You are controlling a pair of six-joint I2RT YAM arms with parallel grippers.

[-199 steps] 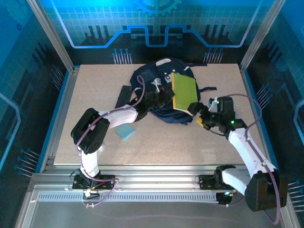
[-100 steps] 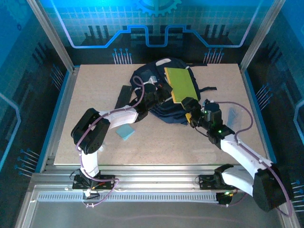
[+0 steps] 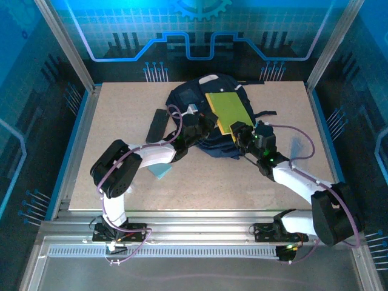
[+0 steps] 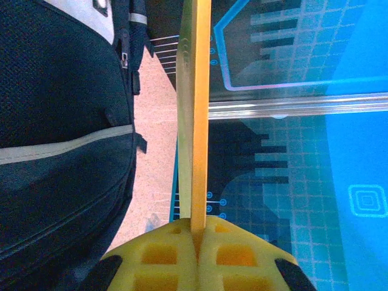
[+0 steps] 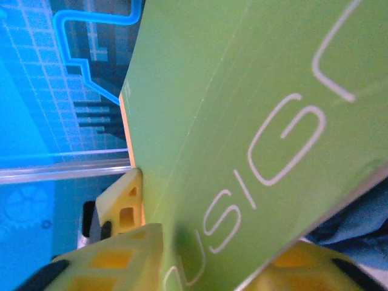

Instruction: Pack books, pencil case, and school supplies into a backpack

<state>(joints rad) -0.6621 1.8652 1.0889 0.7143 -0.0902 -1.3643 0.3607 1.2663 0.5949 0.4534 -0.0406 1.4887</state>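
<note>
Looking down over the beige tabletop (image 3: 115, 121), I see the large dark navy backpack (image 3: 187, 97) with pale grey patches slumped toward the far middle, and both arms reaching in to it. A thin lime-green book (image 3: 229, 109) lies flat-faced and slightly skewed above the backpack's right half. The right gripper (image 3: 238, 131) has its yellow fingers clamped on that book's near edge. Its wrist camera shows the green cover with white lettering running between the two fingers, and a narrow orange strip along the cover's left edge.

The left gripper (image 3: 203, 123) sits against the backpack's near side, just left of the green book's near corner. In its wrist view the yellow fingers are pinched tight on the orange-yellow edge of the same green book (image 4: 200, 91), seen edge-on and standing straight up out of the grip. Its left face looks paler and greenish. The backpack's dark mesh and a light grey stripe lie just to the left of it, with a sliver of table between.

A long, flat black pencil case (image 3: 156, 125) lies on the table beside the backpack's left flank, apart from both grippers. A small light-blue square pad (image 3: 162, 172) lies nearer the bases, partly tucked under the left forearm.
</note>
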